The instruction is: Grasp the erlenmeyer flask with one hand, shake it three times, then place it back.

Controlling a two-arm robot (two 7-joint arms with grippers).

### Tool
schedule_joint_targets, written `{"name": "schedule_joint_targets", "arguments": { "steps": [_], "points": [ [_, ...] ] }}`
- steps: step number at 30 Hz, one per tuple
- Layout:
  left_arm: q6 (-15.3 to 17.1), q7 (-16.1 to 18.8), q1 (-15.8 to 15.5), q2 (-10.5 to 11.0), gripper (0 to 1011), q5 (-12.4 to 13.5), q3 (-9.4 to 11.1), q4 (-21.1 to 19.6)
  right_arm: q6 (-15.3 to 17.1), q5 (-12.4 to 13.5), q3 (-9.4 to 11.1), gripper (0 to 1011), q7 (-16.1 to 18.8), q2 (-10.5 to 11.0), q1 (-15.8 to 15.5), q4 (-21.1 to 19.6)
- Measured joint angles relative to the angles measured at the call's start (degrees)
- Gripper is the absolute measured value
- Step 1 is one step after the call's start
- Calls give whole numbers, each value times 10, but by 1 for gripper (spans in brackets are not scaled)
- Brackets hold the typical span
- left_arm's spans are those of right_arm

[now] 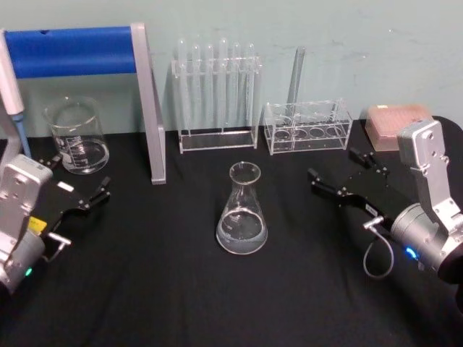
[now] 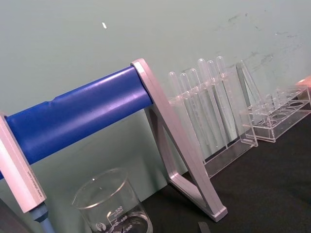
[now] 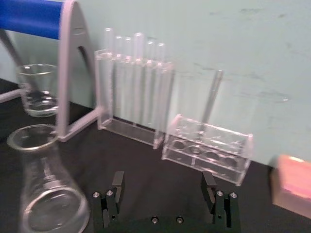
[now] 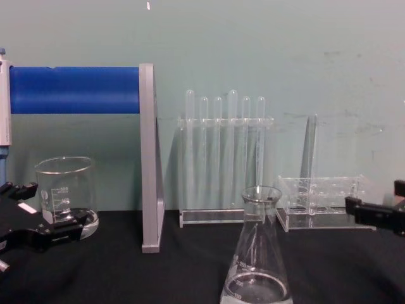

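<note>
The erlenmeyer flask (image 1: 241,213) stands upright at the middle of the black table, clear glass with a little liquid in its wide base. It also appears in the chest view (image 4: 256,266) and the right wrist view (image 3: 46,194). My right gripper (image 1: 336,168) hovers open to the flask's right, clearly apart from it, and nothing is between its fingers (image 3: 118,182). My left gripper (image 1: 78,173) is open at the table's left, close in front of a glass beaker (image 1: 76,137), holding nothing. Its near finger (image 4: 63,229) shows low in the chest view.
A blue-barred grey stand (image 1: 72,52) rises at the back left with a pipette (image 1: 11,87) beside it. A rack of test tubes (image 1: 217,94) and a low clear rack (image 1: 307,126) holding one tube line the back. A pink box (image 1: 396,124) sits at the back right.
</note>
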Motion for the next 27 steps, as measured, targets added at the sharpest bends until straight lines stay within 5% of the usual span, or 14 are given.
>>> {"name": "schedule_joint_targets", "arguments": {
  "steps": [12, 27],
  "points": [
    [0, 0, 0, 0, 1001, 0, 0, 0, -17, -76, -2, 1003, -42, -17, 11, 19],
    [0, 0, 0, 0, 1001, 0, 0, 0, -18, -84, -2, 1003, -43, -19, 10, 20]
  ]
}}
